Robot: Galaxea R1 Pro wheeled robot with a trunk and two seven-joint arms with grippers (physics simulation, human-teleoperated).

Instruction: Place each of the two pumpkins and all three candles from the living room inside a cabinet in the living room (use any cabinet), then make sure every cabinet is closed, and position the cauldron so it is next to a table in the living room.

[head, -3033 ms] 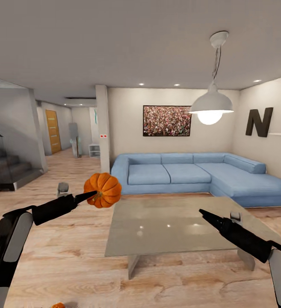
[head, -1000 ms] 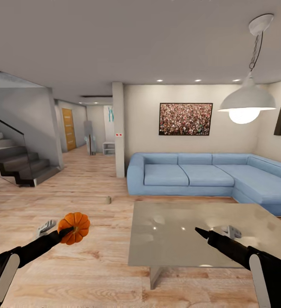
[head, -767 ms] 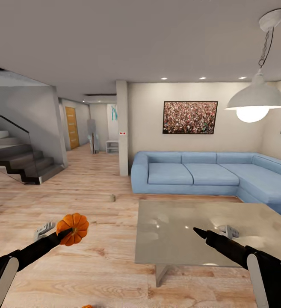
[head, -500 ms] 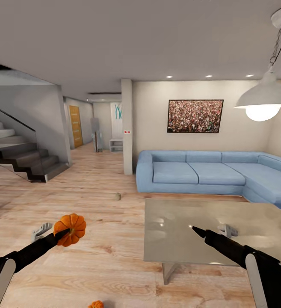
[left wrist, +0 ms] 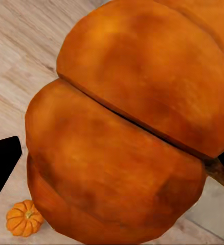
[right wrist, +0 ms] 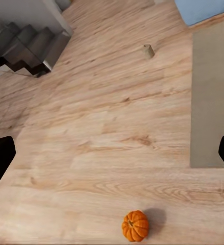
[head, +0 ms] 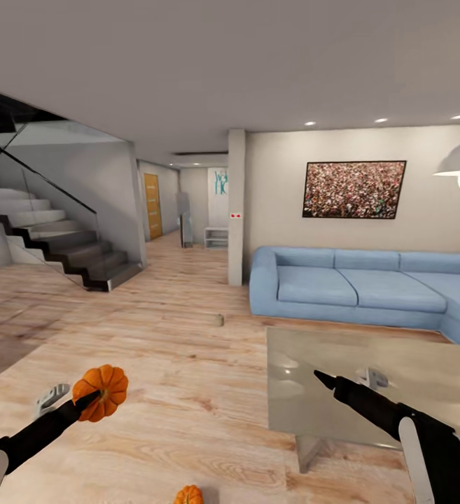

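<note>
1. Wooden living-room floor [head: 187,364], sofa [head: 356,287] behind.
2. Left gripper [head: 89,400] clamped on small pumpkin [head: 101,392]; looks rigid, smooth; best held across ribs.
3. Right gripper [head: 322,378] parted, empty.
4. Small pumpkin [right wrist: 135,225] on floor.

Pumpkin [right wrist: 135,225], perhaps candle [right wrist: 148,50], on floor [right wrist: 102,127]
</note>
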